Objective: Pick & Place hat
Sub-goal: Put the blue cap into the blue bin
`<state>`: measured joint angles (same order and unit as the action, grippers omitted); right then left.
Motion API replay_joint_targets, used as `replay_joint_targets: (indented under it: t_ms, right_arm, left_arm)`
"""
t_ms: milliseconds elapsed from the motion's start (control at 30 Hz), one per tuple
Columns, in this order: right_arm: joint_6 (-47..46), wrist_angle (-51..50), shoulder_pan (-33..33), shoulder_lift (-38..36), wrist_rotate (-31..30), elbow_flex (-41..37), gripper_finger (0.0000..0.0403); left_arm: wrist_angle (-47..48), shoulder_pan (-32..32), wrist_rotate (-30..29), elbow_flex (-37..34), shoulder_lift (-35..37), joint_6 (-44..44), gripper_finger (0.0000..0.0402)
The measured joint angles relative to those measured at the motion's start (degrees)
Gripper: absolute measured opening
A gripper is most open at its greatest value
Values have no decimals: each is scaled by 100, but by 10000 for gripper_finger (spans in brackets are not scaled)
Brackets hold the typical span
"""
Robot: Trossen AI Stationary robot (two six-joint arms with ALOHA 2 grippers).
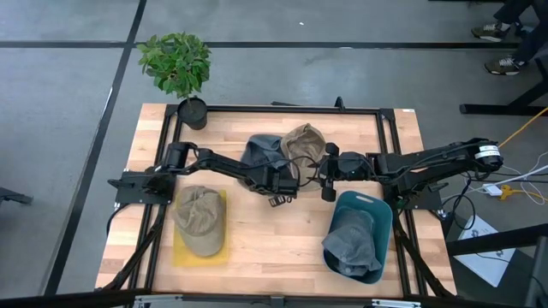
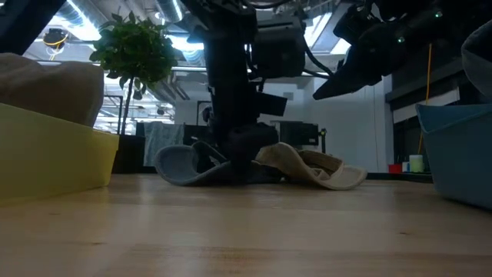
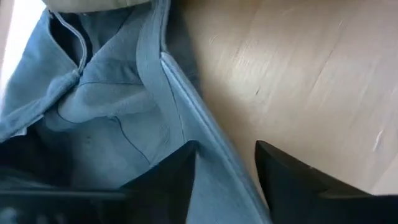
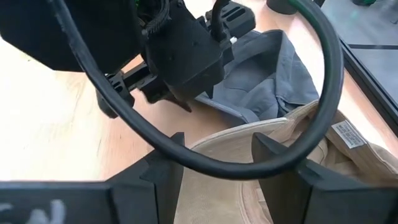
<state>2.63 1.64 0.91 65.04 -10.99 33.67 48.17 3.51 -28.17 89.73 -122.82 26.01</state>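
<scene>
**Both arms meet over two hats at the surface's far middle**

The grey-blue hat (image 1: 260, 152) lies at the far centre of the surface (image 1: 274, 231), its edge touching the tan hat (image 1: 301, 141) just to its right. Open wood spreads in front of the pair toward the near edge. To the near left a yellow tray (image 1: 181, 250) carries an olive hat (image 1: 199, 219); to the near right a blue bin (image 1: 368, 208) holds a grey hat (image 1: 350, 245). A potted plant (image 1: 178, 64) stands at the far left corner.

The left arm reaches in from the left, and its left end effector (image 3: 225, 163) is down at the grey-blue hat's near edge, fingers partly apart with the hat's brim between them; whether they pinch the cloth cannot be told. The right arm stretches in from the right, and the right end effector (image 4: 216, 148) stands partly open above the tan hat, holding nothing.

The low view shows both hats flat on the wood, the grey-blue brim (image 2: 178, 165) curling up at the left, and the right arm raised clear of the surface. The left wrist view alone shows the brim seam running between the fingers.
</scene>
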Motion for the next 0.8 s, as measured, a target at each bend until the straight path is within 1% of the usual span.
replay_joint_targets:
  t_ms: [67,200,233,367,533,700,800]
  right_arm:
    - [-7,-13,0,0,5,0,186]
    - [0,-25,0,0,5,0,186]
    - [0,-22,0,0,5,0,186]
    - [0,-21,0,0,7,0,186]
    - [16,-12,0,0,7,0,186]
    - [84,-6,0,0,9,0,186]
    - [84,-5,0,0,9,-2,186]
  left_arm:
    - [48,2,-80,0,17,-99,125]
    - [261,0,-152,0,78,-223,32]
    - [304,0,-178,4,97,-209,18]
    - [577,-2,-31,2,282,-189,13]
    - [806,-2,500,0,817,-230,8]
    - [987,-34,806,-4,1580,-540,8]
    - [996,-156,1135,-4,2118,-614,7]
